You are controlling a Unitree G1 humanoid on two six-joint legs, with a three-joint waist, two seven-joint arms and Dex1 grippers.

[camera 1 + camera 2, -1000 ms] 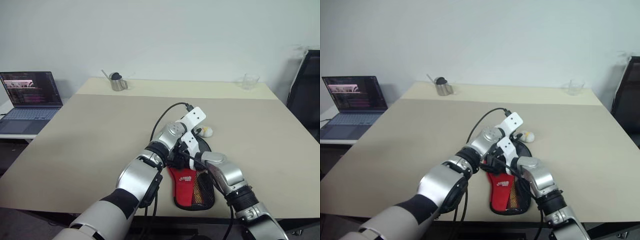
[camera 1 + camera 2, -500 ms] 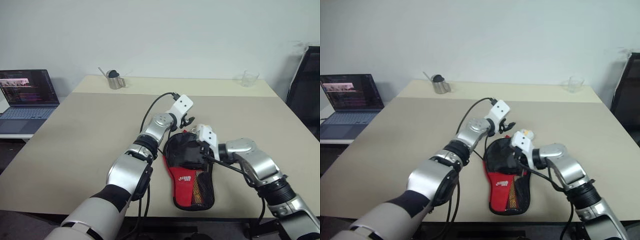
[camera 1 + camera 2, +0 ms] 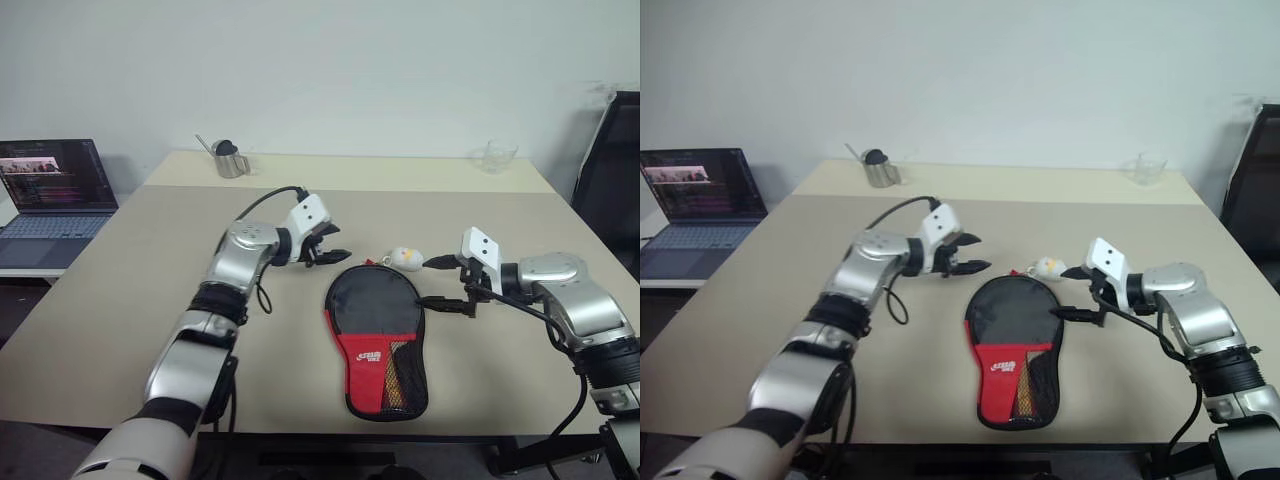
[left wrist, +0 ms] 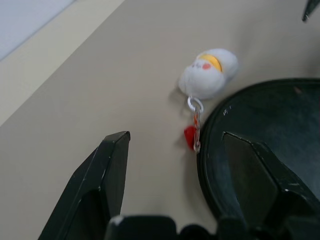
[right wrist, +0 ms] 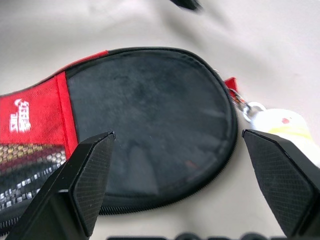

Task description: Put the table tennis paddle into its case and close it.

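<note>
Fingers first: both sets are standing spread apart and neither is gripping anything. The left gripper (image 3: 335, 256) is hovering over the table (image 3: 150, 270) just off the case's 10 o'clock edge, its fingers (image 4: 112, 170) wide apart with bare tabletop between them. The right gripper (image 3: 448, 287) is hanging at the case's 3 o'clock side, level with the round part, its fingers (image 5: 87, 182) splayed as wide as they look able to go, with nothing between them.

The case (image 3: 378, 335) is lying flat near the front edge of the table, between the two arms and touching neither. The round black end is pointing to 12 o'clock, away from the robot, and the red part with the white logo and the mesh pocket is pointing to 6 o'clock. In the right wrist view the black piping is running unbroken around the round end, so it's looking zipped along that stretch. I can't see the table tennis paddle itself; something tan and red is showing through the mesh, but I can't tell what it is.

A little white-yellow charm (image 3: 404, 257) is sitting at about 1 o'clock from the case's round end, hooked to it by a small ring and a red tab.

Further out, a metal cup (image 3: 231, 160) is sitting at the far edge around 11 o'clock, a clear glass (image 3: 497, 158) around 1 o'clock, and an open laptop (image 3: 55, 190) is off the table at 9 o'clock.
</note>
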